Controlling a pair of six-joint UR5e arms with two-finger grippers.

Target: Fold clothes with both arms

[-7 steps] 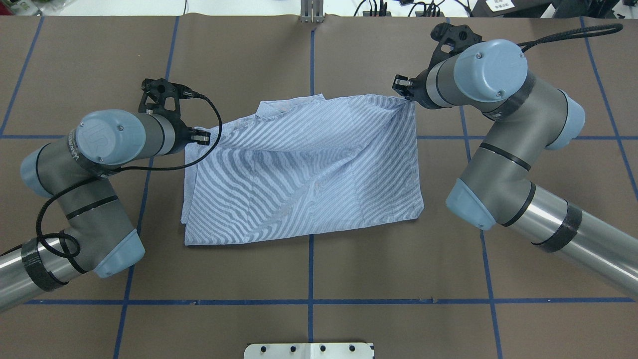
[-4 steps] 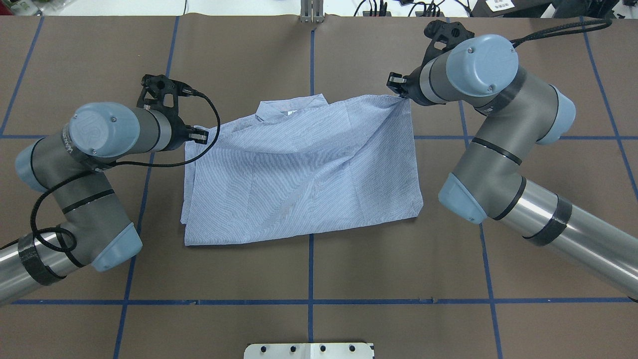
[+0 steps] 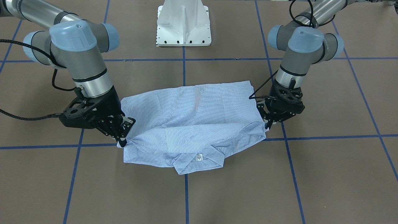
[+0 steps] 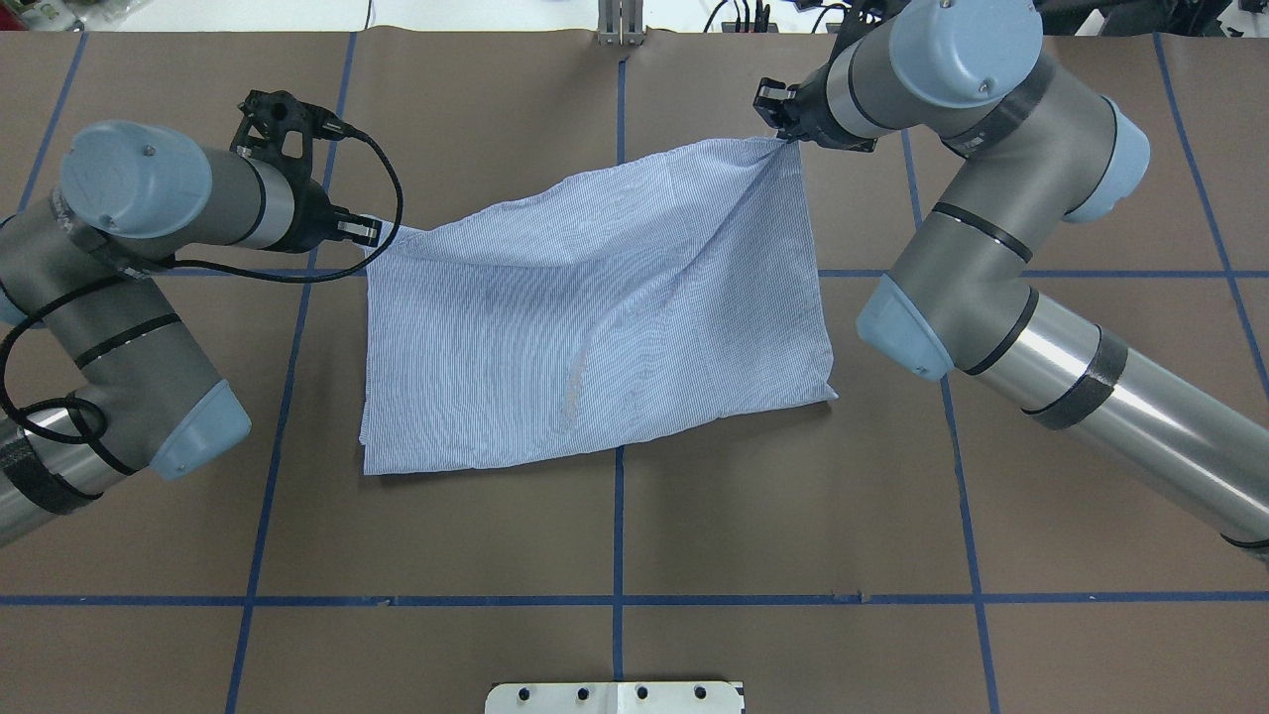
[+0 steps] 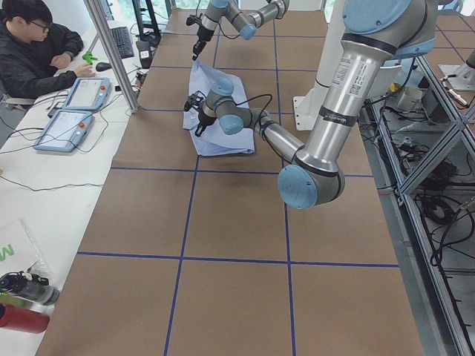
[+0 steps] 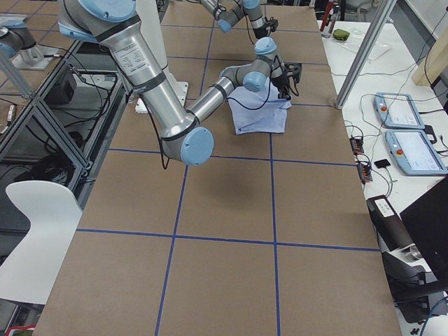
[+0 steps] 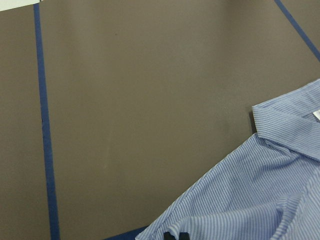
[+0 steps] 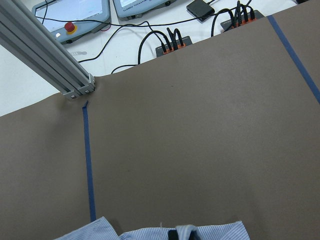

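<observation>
"Fingers of the left gripper (image 3: 268, 123), what are they doing?"

"Pinched tight on one corner of the striped shirt (image 3: 192, 121). The right gripper (image 3: 122, 137) is clamped on the other corner."

"And the shirt?"

"On the brown table (image 3: 326, 174), straight out from the white pedestal base (image 3: 183, 28). Its top layer is raised at both corners, and the collar (image 3: 199, 160) lies flat on the side farthest from the base."

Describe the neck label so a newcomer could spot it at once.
On the brown table is a striped shirt. Its collar lies at the edge farthest from the robot base. The label is the small white tag on it, the only plain white patch on the stripes.
</observation>
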